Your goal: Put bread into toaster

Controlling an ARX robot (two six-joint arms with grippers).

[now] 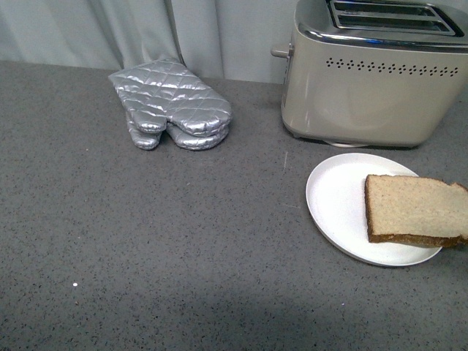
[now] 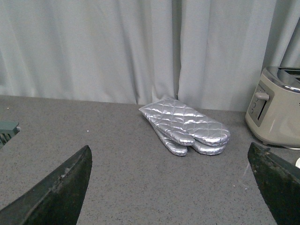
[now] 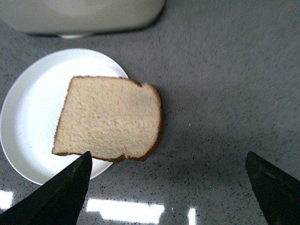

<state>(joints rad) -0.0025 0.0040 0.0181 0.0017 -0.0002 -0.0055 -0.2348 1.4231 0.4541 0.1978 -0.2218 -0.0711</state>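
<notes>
The bread, a light-brown slice with a dark crust, lies flat on a white plate and overhangs its right rim. Behind the plate stands the beige toaster with a chrome top and two empty slots. Neither arm shows in the front view. In the right wrist view the bread lies just beyond my right gripper, which hovers open over bare counter beside the slice. My left gripper is open over the counter, holding nothing, with the toaster far off to one side.
A silver quilted oven mitt lies at the back left of the grey speckled counter. The same oven mitt lies ahead of the left gripper. Pale curtains hang behind the counter.
</notes>
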